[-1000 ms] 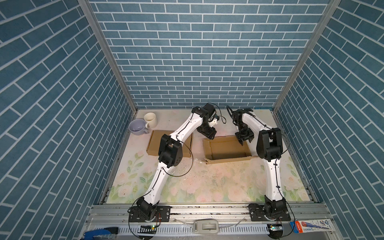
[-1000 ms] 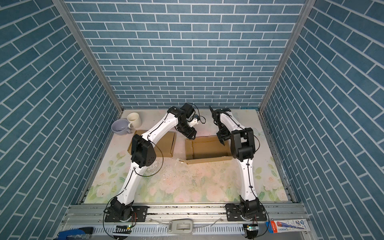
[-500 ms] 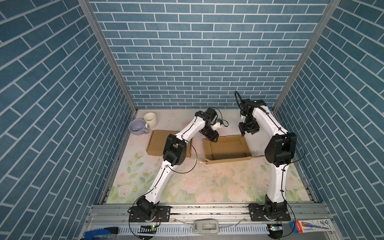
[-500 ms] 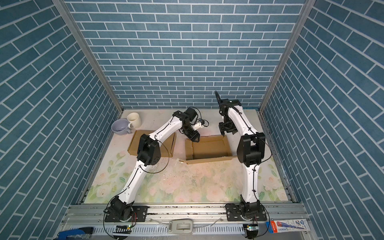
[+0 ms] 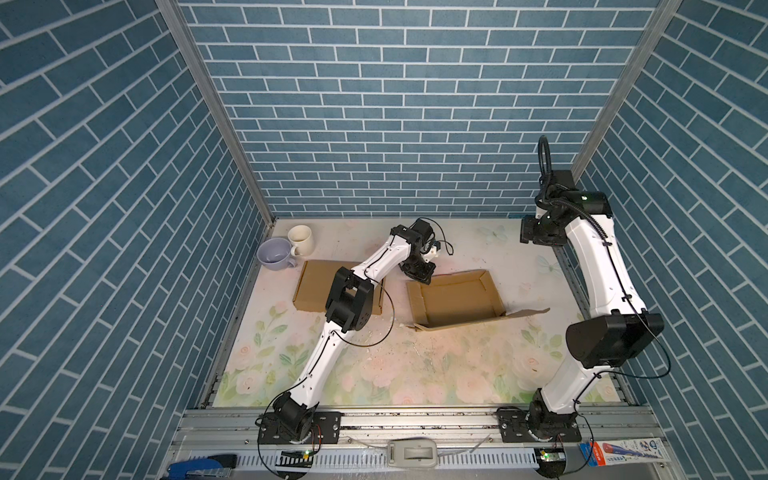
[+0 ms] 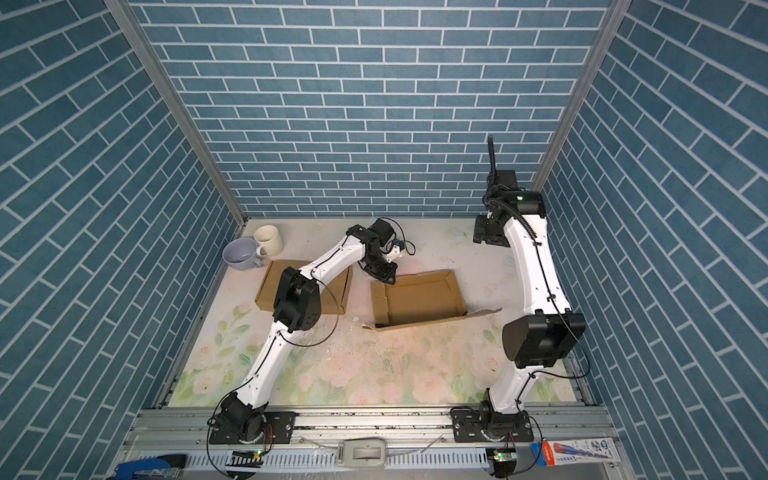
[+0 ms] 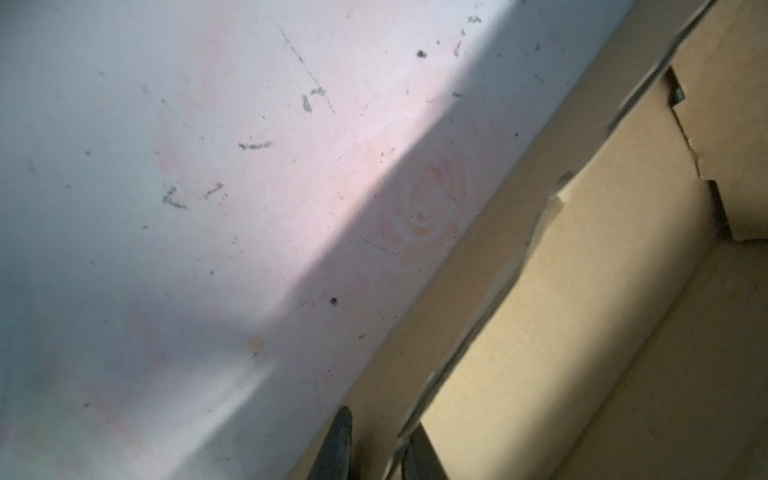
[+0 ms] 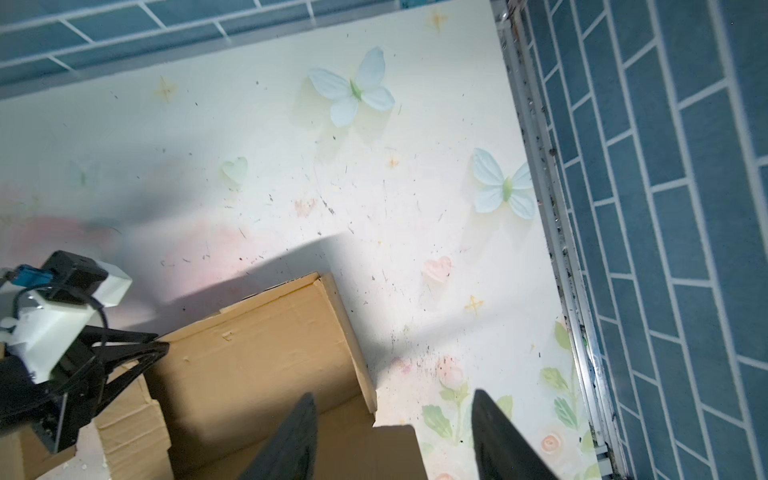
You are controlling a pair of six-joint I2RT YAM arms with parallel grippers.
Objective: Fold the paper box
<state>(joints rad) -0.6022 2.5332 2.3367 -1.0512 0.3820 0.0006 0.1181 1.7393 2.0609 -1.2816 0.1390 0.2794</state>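
**Right arm gone up, left gripper closing on the box corner**

Since a second ago the right gripper (image 8: 394,392) has left the paper box (image 5: 457,299). It now hangs high near the back right corner, jaws wide and empty. The left gripper (image 5: 419,277) has narrowed at the box's far left corner. In the left wrist view its fingertips (image 7: 340,440) sit each side of the cardboard wall and seem to pinch it. The box lies open mid-table (image 5: 415,374), beside a flat cardboard sheet (image 5: 316,286).

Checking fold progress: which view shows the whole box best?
Both top views: the whole box shows, near flap splayed outward. The left wrist view shows one wall close up; the right wrist view much of the box, but not all.
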